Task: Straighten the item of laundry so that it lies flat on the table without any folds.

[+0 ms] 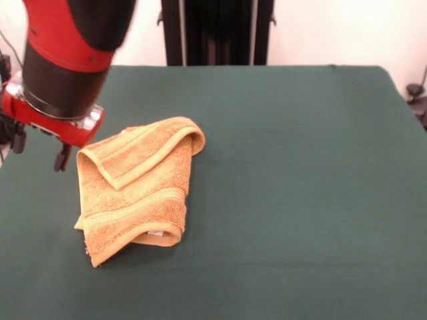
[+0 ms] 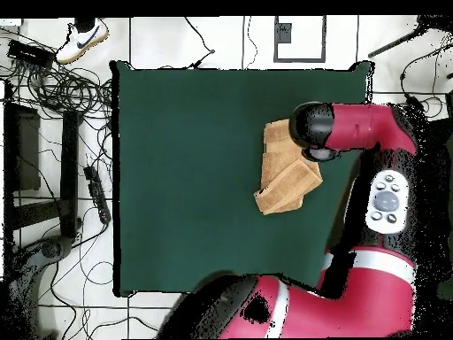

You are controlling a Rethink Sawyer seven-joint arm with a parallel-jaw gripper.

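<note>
Front view: orange-tan towel [image 1: 137,188] is lying folded over on the green table [image 1: 293,200], left of centre, top edge doubled back, bottom end curled under with a white label peeking out. Red-black arm [image 1: 63,67] is hanging just beside the towel's upper-left corner; gripper [image 1: 62,159] is showing, fingers apart. Overhead view: arm is covering part of the towel [image 2: 285,181].

Most of the table [image 1: 300,167] is left bare, at the centre and the right of the front view. Only the folded towel [image 1: 137,190] lies at centre left, and its upper left corner is overhung by the arm [image 1: 63,73].
</note>
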